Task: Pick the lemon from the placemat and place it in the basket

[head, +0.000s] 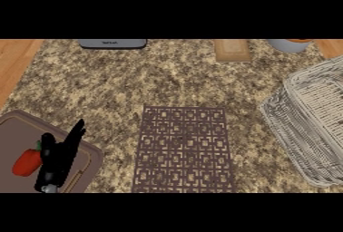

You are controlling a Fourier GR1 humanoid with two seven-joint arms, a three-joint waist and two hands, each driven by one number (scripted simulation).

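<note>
1. plainly, only the left hand shows, low at the view's left, its fingers straight and apart, pointing up and away, clamped on nothing. it looks at rest.
2. under and around that hand lies a brown tray with rounded corners, and just left of the hand, almost touching it, sits a red pepper with a green stem.
3. to the right of the hand, near but apart from the tray, is the placemat, dark brown with a cut-out pattern. no lemon shows on it.
4. further right, well apart from the hand, stands the basket, pale wire, cut off by the view's edge. no lemon can be seen in the part that shows.
5. the right hand is out of view, so whether it carries the lemon cannot be told.
6. judging by this, the lemon is off the mat, yet placing it in the basket is not confirmed; that step seems left or under way.
</note>
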